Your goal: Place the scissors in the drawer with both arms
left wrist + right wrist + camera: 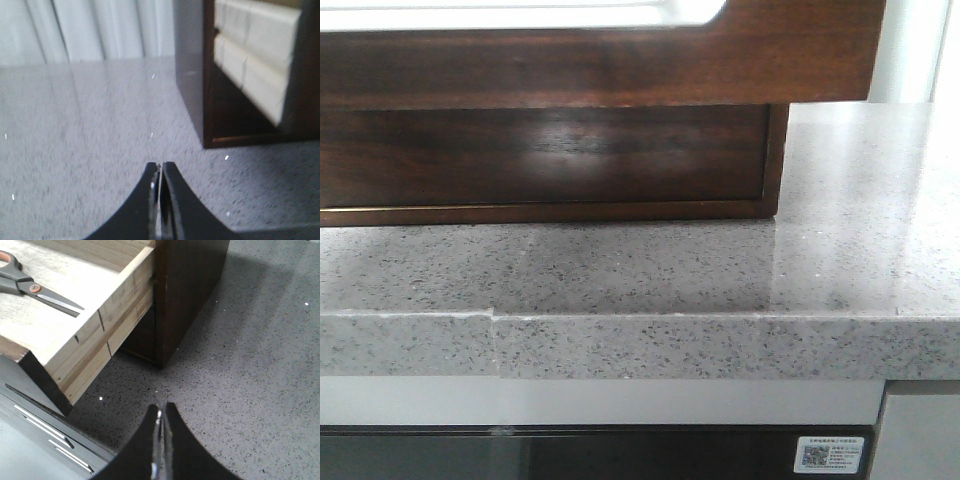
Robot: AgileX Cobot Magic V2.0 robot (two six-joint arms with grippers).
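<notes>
A speckled grey stone countertop (650, 270) fills most of what I can see, its thick front edge running across the front view with a seam near the left. On it sits a dark-brown wooden cabinet (540, 160), glossy enough to throw back a pale glare.

The drawer (620, 60) stands pulled out from the cabinet, overhanging the counter toward the robot. Its front is plain, dark, polished wood, with a broad pale cutout along the top edge whose corner is rounded. From the right wrist view the drawer's (95, 325) side wall is light, unfinished wood with joint lines at the corner, and its floor is the same pale timber.

The scissors (35, 287) lie flat on that floor, inside the drawer, with grey handles, an orange lining in the finger loop and an orange pivot, blades closed.

The left gripper (160, 172) hangs low over bare counter beside the cabinet's side, its black fingers pressed together with nothing between them. The right gripper (160, 412) hovers over the counter just beside the drawer's corner, its jaws likewise together and empty.
</notes>
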